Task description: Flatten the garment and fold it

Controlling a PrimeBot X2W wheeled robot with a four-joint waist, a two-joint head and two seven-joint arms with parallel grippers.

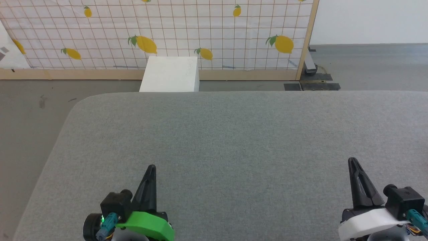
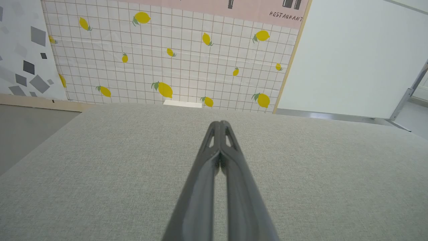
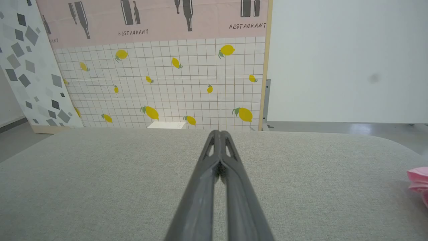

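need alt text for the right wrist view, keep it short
The right gripper, its two dark fingers shut on nothing, points across a grey fabric-covered table; a bunched bit of the pink garment lies at the view's right edge, apart from the gripper. Behind stands a lemon-print grid panel beside a white wall.

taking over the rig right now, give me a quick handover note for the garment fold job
Left gripper: shut, empty, at the near left of the grey table.
Right gripper: shut, empty, at the near right.
Garment: pink and bunched. Only a bit of it is seen at the right edge of the right wrist view, on the table, apart from both grippers.
Done: nothing yet.
Left: open a gripper, probably the right, fetch the garment, spread it flat, fold it.
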